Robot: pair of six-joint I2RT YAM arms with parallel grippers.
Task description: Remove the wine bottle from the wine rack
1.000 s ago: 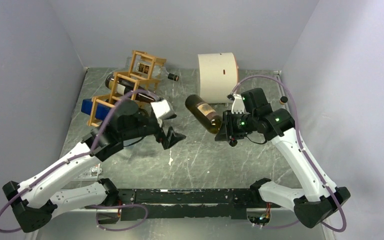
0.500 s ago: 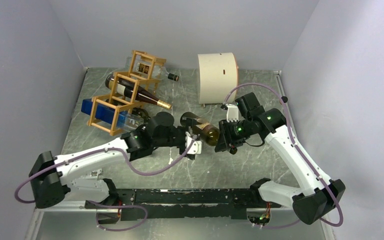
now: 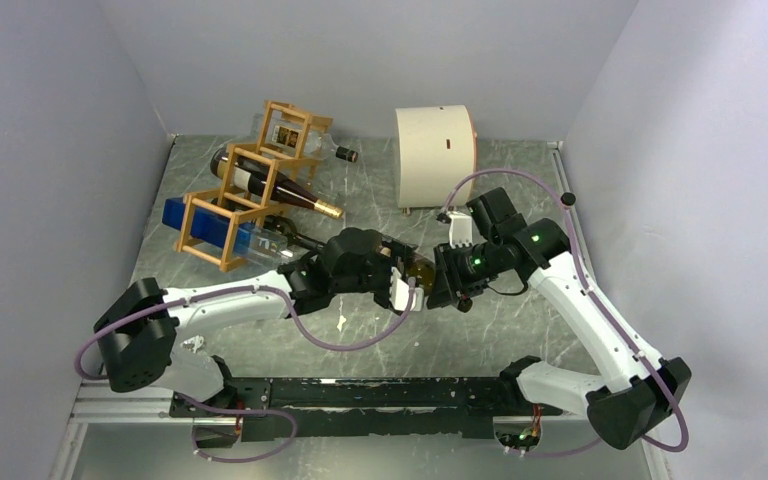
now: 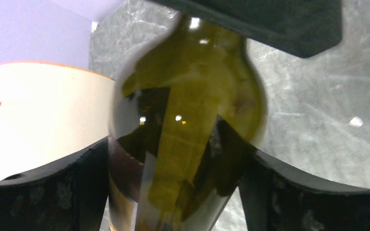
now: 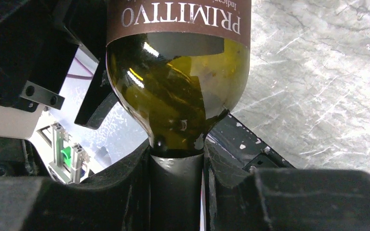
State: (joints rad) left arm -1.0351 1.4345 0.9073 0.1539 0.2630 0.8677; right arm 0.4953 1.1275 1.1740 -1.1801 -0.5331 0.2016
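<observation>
Green wine bottle (image 5: pixel 178 91), neck pinched by the right gripper (image 5: pixel 176 185), now has the left gripper (image 4: pixel 178 192) spread around it: handover looming.

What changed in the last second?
The left arm swung right from beside the wine rack; its open left pincer now straddles the wine bottle, contact unclear. The right pincer carried the bottle slightly nearer, staying shut on its neck. The rack, its other bottles and the cream drum stayed put.
</observation>
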